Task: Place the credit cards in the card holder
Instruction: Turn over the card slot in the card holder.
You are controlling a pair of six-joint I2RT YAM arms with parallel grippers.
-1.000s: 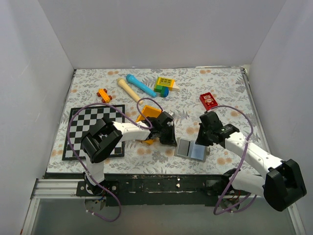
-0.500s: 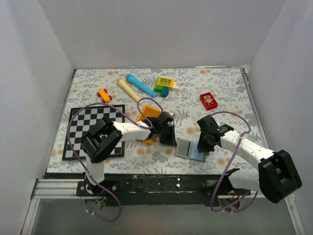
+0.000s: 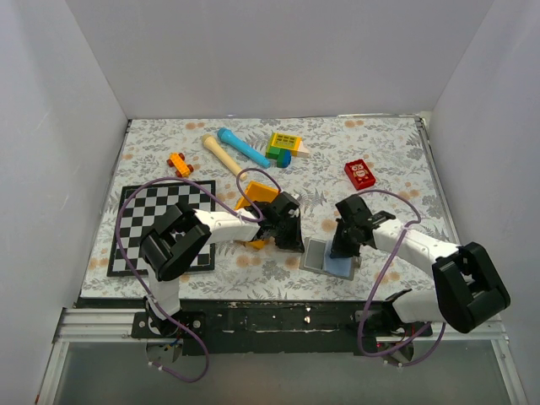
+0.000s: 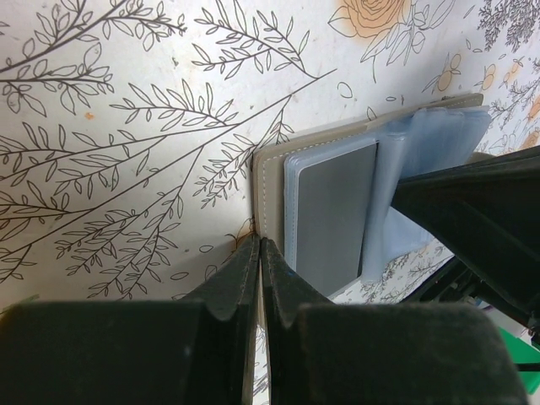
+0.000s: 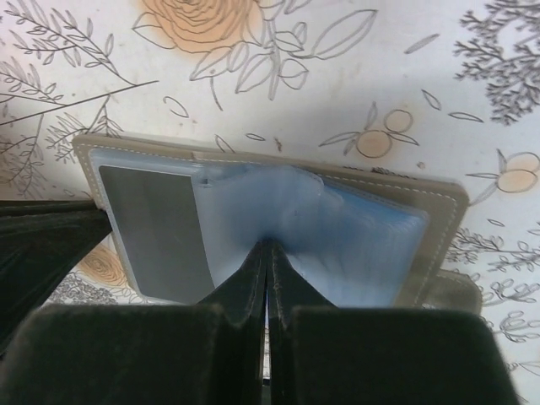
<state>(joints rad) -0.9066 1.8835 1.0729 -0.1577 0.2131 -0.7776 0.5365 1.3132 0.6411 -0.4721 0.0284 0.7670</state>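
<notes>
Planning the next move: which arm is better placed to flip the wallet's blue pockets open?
Right. The right gripper is shut on the bunched blue pockets; the left gripper sits shut at the card holder's outer edge, off the pockets.

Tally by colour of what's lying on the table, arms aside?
Orange (small toy, plastic tray): 2
Blue (plastic stick): 1
Cream (wooden club): 1
Multicolour (block toy): 1
Red (flat block): 1
Grey (open wallet): 1
Black-and-white (checkerboard mat): 1
Total: 8
</notes>
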